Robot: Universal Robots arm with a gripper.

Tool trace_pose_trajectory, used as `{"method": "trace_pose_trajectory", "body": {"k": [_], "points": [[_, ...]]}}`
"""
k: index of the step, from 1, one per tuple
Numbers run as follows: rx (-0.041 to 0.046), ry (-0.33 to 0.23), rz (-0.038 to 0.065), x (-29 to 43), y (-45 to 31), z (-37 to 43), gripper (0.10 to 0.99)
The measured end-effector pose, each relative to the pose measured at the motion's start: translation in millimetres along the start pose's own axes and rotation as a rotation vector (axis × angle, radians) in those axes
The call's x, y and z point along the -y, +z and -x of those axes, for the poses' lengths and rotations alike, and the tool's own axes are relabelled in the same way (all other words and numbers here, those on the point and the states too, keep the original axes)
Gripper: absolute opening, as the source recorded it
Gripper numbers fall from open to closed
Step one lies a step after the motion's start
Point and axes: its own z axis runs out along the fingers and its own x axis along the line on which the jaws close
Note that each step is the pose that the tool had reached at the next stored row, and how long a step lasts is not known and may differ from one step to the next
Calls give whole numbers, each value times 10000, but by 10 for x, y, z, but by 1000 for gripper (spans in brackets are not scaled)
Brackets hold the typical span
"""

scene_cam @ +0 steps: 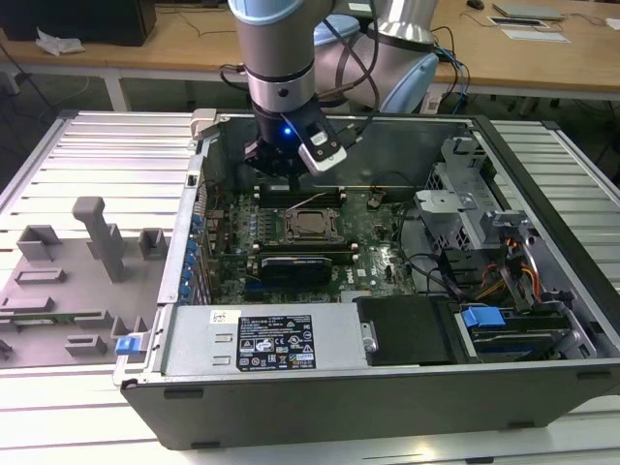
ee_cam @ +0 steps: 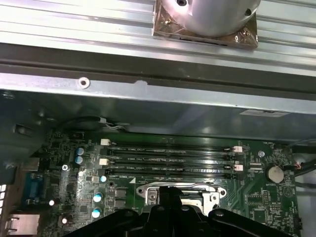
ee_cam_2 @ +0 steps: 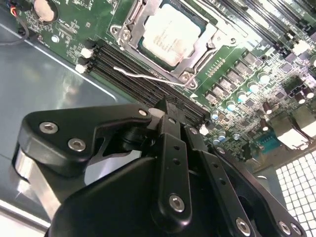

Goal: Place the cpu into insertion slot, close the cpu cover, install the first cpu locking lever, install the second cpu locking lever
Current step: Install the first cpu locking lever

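Inside the computer case point(scene_cam: 407, 402), cpu point(ee_cam_2: 170, 32) being held in the insertion slot point(ee_cam_2: 126, 25) under the cpu cover point(ee_cam_2: 200, 48), gripper point(ee_cam_2: 168, 105) being held over the memory slots point(ee_cam_2: 118, 66), fingers point(ee_cam_2: 171, 133) being pressed together on nothing.

The cpu point(ee_cam_2: 172, 33) lies within the cpu cover point(ee_cam_2: 199, 50) on the motherboard point(ee_cam_2: 69, 27); memory slots point(ee_cam_2: 143, 81) just beside

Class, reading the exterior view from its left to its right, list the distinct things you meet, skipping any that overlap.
grey upright post → cpu → black flat panel → blue latch
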Motion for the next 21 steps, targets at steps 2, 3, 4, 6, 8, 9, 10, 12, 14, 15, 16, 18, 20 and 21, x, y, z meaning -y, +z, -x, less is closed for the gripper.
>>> {"method": "trace_pose_trajectory", "body": {"k": [2,3,4,6,8,9,10,12,14,15,16,18,20,21], "points": [[297,-71,-25,5,18,-4,106],[588,-141,-65,6,20,-5,106],[720,-174,-82,6,21,-5,106],[952,-228,-98,8,31,-6,106],[967,-205,-105,18,70,2,106],[982,-137,-117,23,90,12,106],[1003,-41,-135,28,109,21,106],[1052,184,-176,34,134,30,106],[1086,343,-206,37,149,40,106],[1102,419,-221,38,157,46,106],[1116,479,-231,38,165,51,106],[1146,615,-256,36,184,63,106],[1177,760,-283,27,206,73,106],[1190,825,-293,19,217,75,106]]}}
